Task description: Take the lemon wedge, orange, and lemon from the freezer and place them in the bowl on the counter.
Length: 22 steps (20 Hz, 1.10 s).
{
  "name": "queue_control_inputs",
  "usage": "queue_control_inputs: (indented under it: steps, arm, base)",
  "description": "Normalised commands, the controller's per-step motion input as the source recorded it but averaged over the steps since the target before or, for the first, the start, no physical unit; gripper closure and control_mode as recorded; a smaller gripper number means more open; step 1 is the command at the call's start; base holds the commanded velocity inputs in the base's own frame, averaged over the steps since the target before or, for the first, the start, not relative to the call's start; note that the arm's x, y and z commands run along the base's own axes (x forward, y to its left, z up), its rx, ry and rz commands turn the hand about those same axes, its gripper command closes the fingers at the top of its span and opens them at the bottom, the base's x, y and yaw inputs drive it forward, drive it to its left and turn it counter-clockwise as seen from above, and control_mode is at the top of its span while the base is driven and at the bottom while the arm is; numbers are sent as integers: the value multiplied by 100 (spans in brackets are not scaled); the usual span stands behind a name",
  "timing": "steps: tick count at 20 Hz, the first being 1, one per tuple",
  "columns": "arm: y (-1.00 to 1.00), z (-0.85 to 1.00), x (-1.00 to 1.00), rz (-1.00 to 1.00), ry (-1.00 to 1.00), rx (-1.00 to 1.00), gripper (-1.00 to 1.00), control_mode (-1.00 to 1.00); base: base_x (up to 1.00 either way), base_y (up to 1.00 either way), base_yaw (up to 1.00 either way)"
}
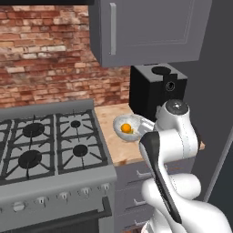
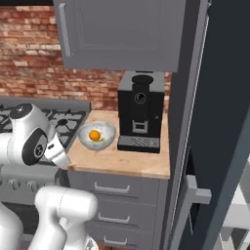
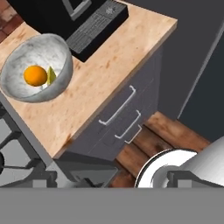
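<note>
The speckled whitish bowl (image 3: pixel 57 52) stands on the wood counter (image 3: pixel 109 70), beside the black coffee machine. In it lie the orange (image 3: pixel 35 75) and, against the orange's right side, the small yellow lemon wedge (image 3: pixel 52 76). The bowl (image 1: pixel 119 124) with the orange (image 1: pixel 126 128) also appears just past my arm, and the same bowl (image 2: pixel 108 133) and orange (image 2: pixel 94 135) appear from the other side. My gripper (image 3: pixel 127 178) hangs open and empty off the counter's front edge, above the drawers and apart from the bowl. The freezer (image 2: pixel 219 122) rises at the right, door open. The lemon is in view.
The black coffee machine (image 2: pixel 139 110) stands right of the bowl, under a grey wall cupboard (image 2: pixel 122 34). A gas stove (image 1: pixel 45 141) adjoins the counter on the left. Grey drawers with bar handles (image 3: pixel 117 109) sit below the counter, above a wood floor (image 3: pixel 166 135).
</note>
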Motion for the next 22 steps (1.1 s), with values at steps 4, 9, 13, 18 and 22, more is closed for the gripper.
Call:
queue_control_inputs:
  steps: [4, 9, 13, 18, 22]
  arm:
    - [0, 0, 0, 0, 0, 0, -100, 100]
    - [0, 0, 0, 0, 0, 0, -100, 100]
    - [0, 0, 0, 0, 0, 0, -100, 100]
    - [0, 0, 0, 0, 0, 0, -100, 100]
    - [0, 0, 0, 0, 0, 0, -100, 100]
  base:
    - [-54, 0, -4]
    - [-47, 0, -3]
    - [-47, 0, -4]
    - [-49, 0, -4]
    - [-51, 0, -5]
